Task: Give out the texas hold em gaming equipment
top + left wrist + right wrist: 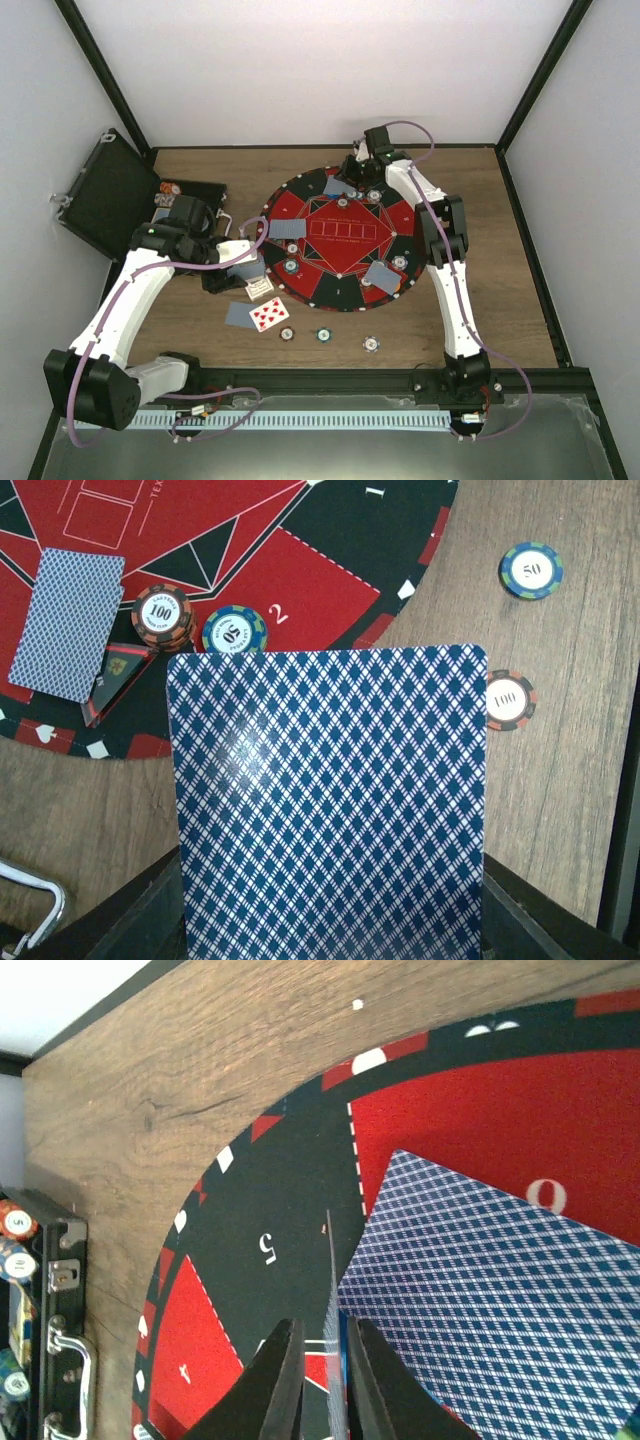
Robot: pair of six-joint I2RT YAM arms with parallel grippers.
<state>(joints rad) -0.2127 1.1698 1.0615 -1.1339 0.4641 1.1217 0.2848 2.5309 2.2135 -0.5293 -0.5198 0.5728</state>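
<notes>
Our left jaws grip a deck of cards, blue back toward the wrist camera, just off the near-left rim of the mat (320,570). Our right jaws are opening around a card (331,1340), seen edge-on, above the mat's far side, next to a flat card (500,1300) lying on it. On the mat we see a 100 stack (163,615) just beside a 50 chip (234,633). Beside the mat, on the tabletop (560,810), lie a loose 50 (531,570) and a loose 100 (505,700). Left of the mat the case (105,195) stands open, with chips (165,190) in its base.
</notes>
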